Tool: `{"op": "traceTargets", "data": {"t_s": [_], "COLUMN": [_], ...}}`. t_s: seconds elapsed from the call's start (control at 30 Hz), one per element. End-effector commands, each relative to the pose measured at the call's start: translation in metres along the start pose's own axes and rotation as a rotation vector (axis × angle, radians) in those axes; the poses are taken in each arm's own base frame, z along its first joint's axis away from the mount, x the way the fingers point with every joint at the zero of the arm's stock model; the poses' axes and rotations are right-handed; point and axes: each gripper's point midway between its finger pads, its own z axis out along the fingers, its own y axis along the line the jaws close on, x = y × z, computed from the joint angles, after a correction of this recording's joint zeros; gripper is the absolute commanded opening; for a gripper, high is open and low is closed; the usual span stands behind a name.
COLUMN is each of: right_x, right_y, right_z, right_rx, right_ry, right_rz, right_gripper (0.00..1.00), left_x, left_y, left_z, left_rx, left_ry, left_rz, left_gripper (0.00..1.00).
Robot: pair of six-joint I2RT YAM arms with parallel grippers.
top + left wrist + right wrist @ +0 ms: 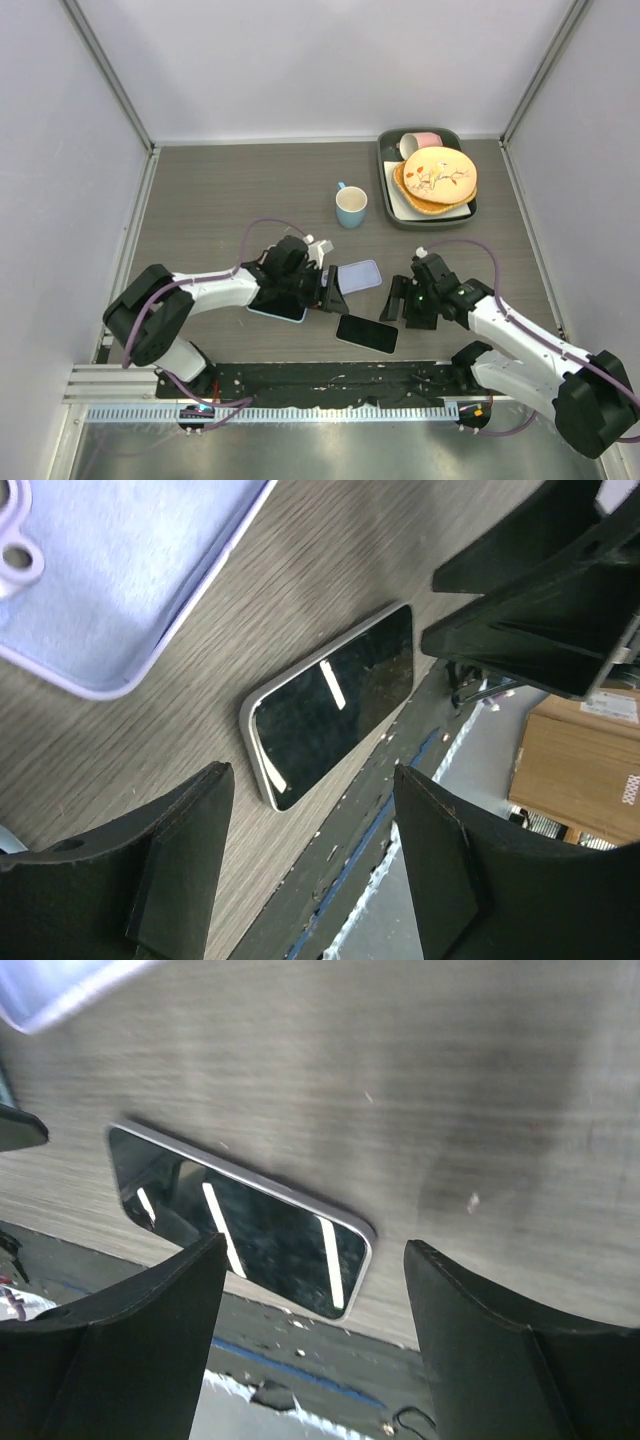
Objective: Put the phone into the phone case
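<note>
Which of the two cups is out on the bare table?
The light blue cup, standing alone; the pink cup is in the tray beside plates.

Black phone screen-up, lilac case nearby

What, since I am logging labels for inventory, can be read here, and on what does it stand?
Cardboard box label: print present, too blurred to read.
Phone: dark screen, no text.
Phone case, plate, mug: no text visible.
</note>
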Motion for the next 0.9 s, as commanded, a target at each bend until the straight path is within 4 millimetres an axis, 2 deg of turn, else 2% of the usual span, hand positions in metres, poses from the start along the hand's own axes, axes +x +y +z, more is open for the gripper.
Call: {"op": "traceTargets", "data": {"t_s": [0.0, 0.1, 0.2, 0.23, 0.3, 0.37, 0.47, 0.6, 0.73, 0.87], "right_x": [0.039, 0.053, 0.064, 0.064, 0.068, 0.063, 0.056, 0.048, 0.032, 0.022], "right_y": [-0.016, -0.020, -0.016, -0.008, -0.009, -0.003, 0.003, 0.011, 0.026, 0.033], "right_z": [-0.003, -0.002, 0.002, 0.003, 0.009, 0.015, 0.025, 0.033, 0.028, 0.025], "right_rx": [0.053, 0.043, -0.006, -0.049, -0.061, -0.096, -0.128, -0.187, -0.246, -0.266], "right_ry": [0.155, 0.197, 0.234, 0.238, 0.252, 0.232, 0.202, 0.157, 0.097, 0.062], "right_rz": [0.073, 0.096, 0.119, 0.120, 0.142, 0.142, 0.148, 0.160, 0.134, 0.077], "right_gripper": [0.76, 0.73, 0.64, 0.55, 0.46, 0.44, 0.41, 0.37, 0.36, 0.36], "left_x": [0.022, 0.034, 0.046, 0.046, 0.050, 0.053, 0.054, 0.041, 0.031, 0.031], "left_y": [0.017, 0.025, 0.033, 0.032, 0.035, 0.036, 0.033, 0.016, -0.005, -0.029], "left_z": [0.011, 0.015, 0.018, 0.019, 0.022, 0.025, 0.033, 0.038, 0.033, 0.029], "left_rx": [-0.062, -0.101, -0.122, -0.117, -0.120, -0.113, -0.065, 0.042, 0.134, 0.248], "left_ry": [0.053, 0.077, 0.100, 0.097, 0.097, 0.098, 0.101, 0.043, 0.003, 0.038], "left_rz": [-0.076, -0.099, -0.130, -0.139, -0.148, -0.185, -0.214, -0.184, -0.132, -0.080], "left_gripper": [0.68, 0.67, 0.66, 0.66, 0.66, 0.65, 0.58, 0.52, 0.50, 0.47]}}
